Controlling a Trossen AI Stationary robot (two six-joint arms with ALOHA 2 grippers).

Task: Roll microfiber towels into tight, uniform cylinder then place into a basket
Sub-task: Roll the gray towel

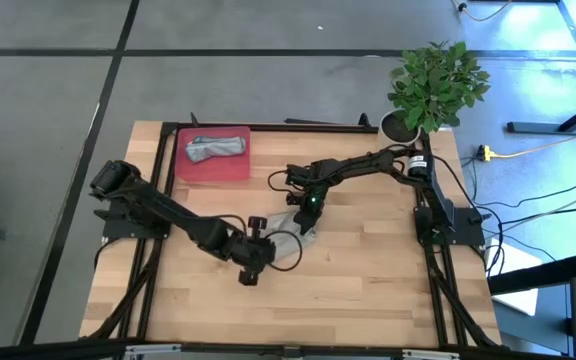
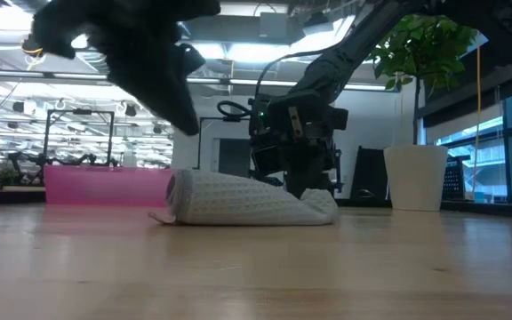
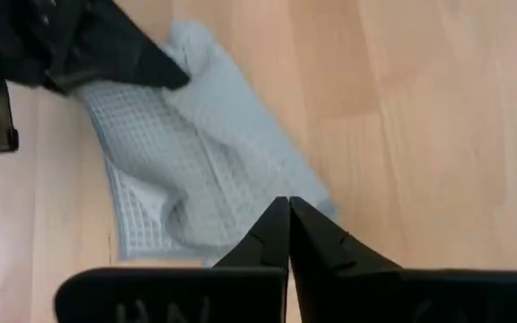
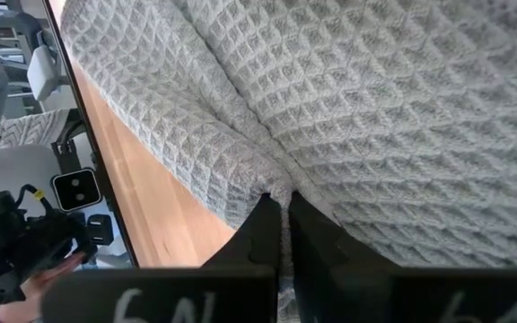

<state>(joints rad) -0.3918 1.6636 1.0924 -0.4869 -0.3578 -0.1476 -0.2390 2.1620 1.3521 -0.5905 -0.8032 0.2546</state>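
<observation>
The pale waffle towel [image 1: 290,238] lies loosely rolled on the table's middle; it also shows in the low view [image 2: 238,199] and the left wrist view [image 3: 187,170]. My right gripper [image 1: 308,208] is shut on the roll's far right end [image 2: 320,203]. My left gripper [image 1: 258,250] is shut and hangs above the roll's near end [image 3: 288,208], high over the roll in the low view [image 2: 185,120], touching nothing. The light grey towel [image 1: 215,148] lies bunched in the red tray [image 1: 230,170] at the far left. My right gripper pinches a raised fold of the waffle cloth [image 4: 272,184] between its two fingers, at the roll's far right end. The fingers [image 4: 263,224] come from above, slanting down. The towel stays on the table, slack.
A white pot with a green plant [image 1: 433,85] stands at the table's far right corner, also in the low view [image 2: 414,176]. The red tray shows pink behind the roll [image 2: 105,185]. Bare wood lies along the near edge [image 1: 368,300].
</observation>
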